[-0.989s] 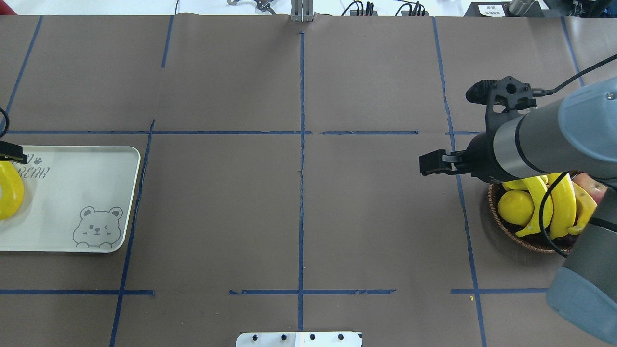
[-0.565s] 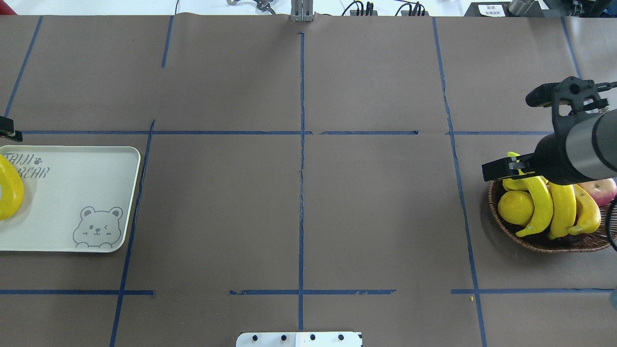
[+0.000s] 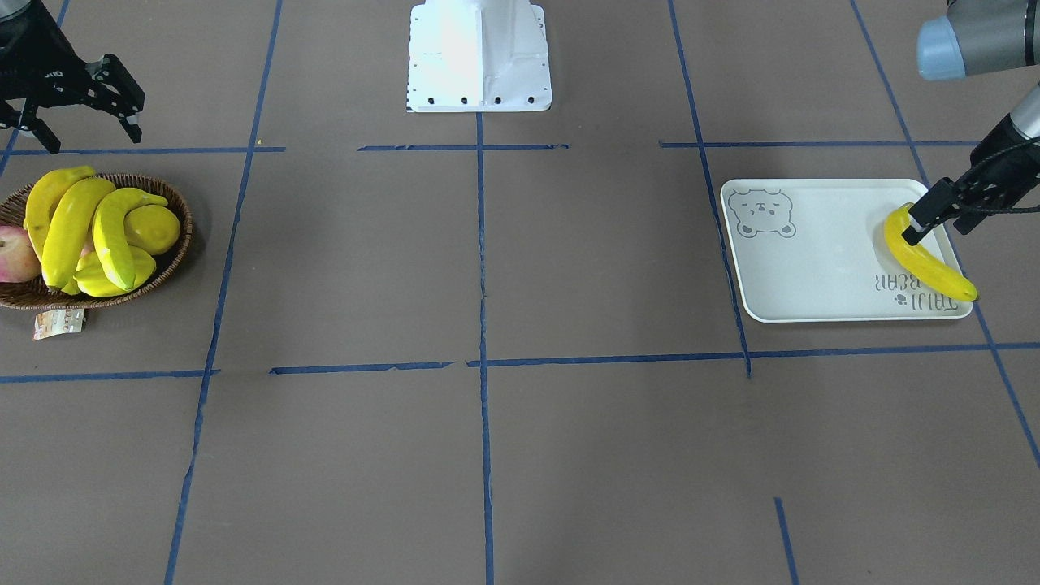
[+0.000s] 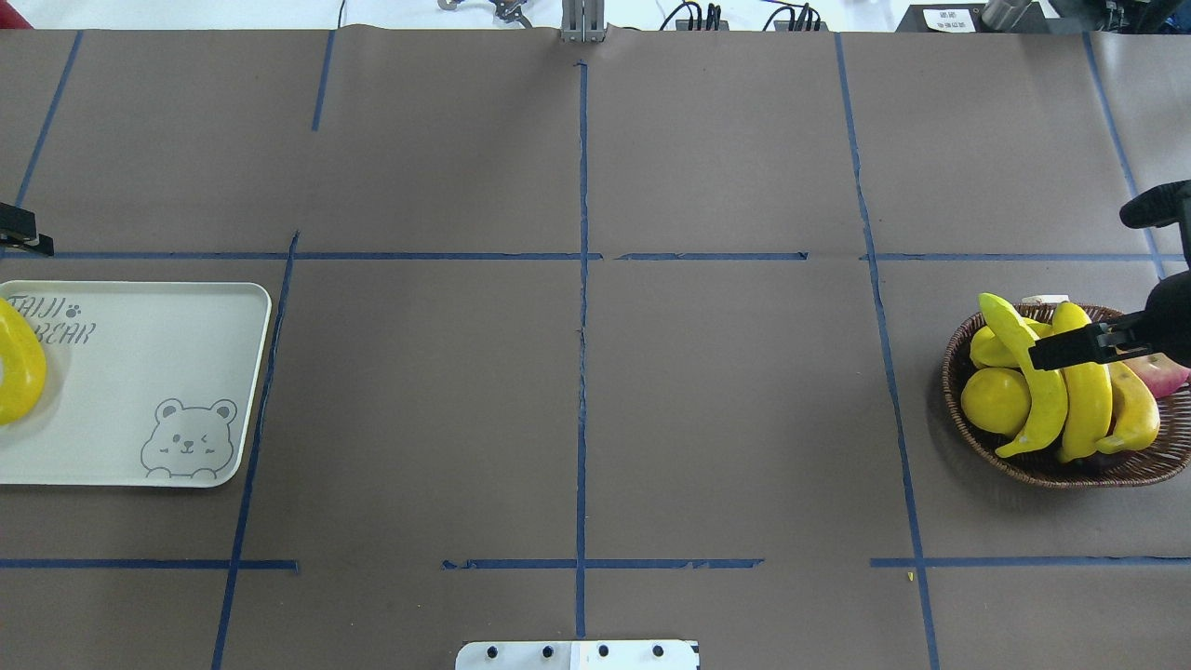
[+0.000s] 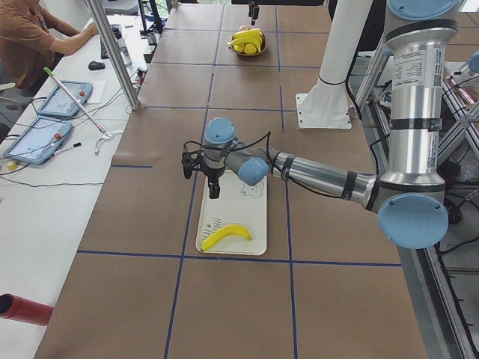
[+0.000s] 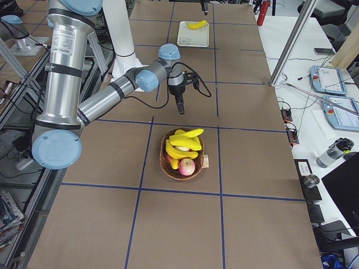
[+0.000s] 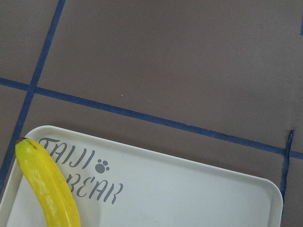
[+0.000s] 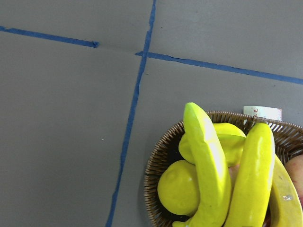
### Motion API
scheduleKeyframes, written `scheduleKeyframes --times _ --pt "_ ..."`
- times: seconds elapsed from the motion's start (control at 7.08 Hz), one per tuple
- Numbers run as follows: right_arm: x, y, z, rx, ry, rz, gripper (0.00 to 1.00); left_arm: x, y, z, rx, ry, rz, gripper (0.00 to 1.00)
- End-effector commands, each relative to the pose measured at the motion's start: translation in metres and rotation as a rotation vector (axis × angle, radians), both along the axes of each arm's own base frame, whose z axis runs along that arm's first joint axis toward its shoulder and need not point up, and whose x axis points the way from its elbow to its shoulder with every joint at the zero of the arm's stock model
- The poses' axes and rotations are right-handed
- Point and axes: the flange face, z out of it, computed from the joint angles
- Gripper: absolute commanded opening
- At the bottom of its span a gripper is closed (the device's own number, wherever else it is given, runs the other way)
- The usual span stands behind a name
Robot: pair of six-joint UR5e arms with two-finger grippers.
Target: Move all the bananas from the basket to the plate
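While three bananas [image 3: 69, 231] are left piled in the wicker basket [image 3: 175, 244] with a lemon [image 3: 154, 227] and an apple [image 3: 15, 253], the right claw [image 3: 81, 130] is held above the desk [image 3: 487, 455] near the basket, its fingers spread wide. One banana [image 3: 930, 264] is laid on the plate [image 3: 812, 260] by its lettering. The left claw [image 3: 922, 223] is hung over it, seemingly parted and only partly seen.

One banana [image 3: 926, 258] lies on the plate [image 3: 821, 260]; seemingly three bananas [image 3: 69, 231] in the basket [image 3: 175, 260].
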Motion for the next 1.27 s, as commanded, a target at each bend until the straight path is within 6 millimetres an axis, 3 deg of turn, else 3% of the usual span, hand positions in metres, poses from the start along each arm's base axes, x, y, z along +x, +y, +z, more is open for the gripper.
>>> scheduleKeyframes --times 0.0,0.28,0.42,0.85,1.13 --pt "0.034 -0.01 0.083 -0.059 -0.074 0.03 1.0 0.002 -0.001 -0.002 0.003 0.002 0.002 1.0" --pt "0.029 -0.019 0.121 -0.104 -0.034 0.038 0.98 0.003 -0.003 -0.007 0.012 0.005 0.002 1.0" --pt "0.028 -0.021 0.129 -0.117 -0.026 0.04 0.9 0.004 -0.003 -0.009 0.015 0.006 0.002 1.0" --pt "0.024 -0.021 0.149 -0.166 -0.009 0.034 0.79 0.005 -0.006 -0.013 0.026 0.007 0.003 1.0" --pt "0.004 -0.02 0.146 -0.16 -0.013 -0.01 0.79 0.005 -0.006 -0.012 0.024 0.006 0.003 1.0"
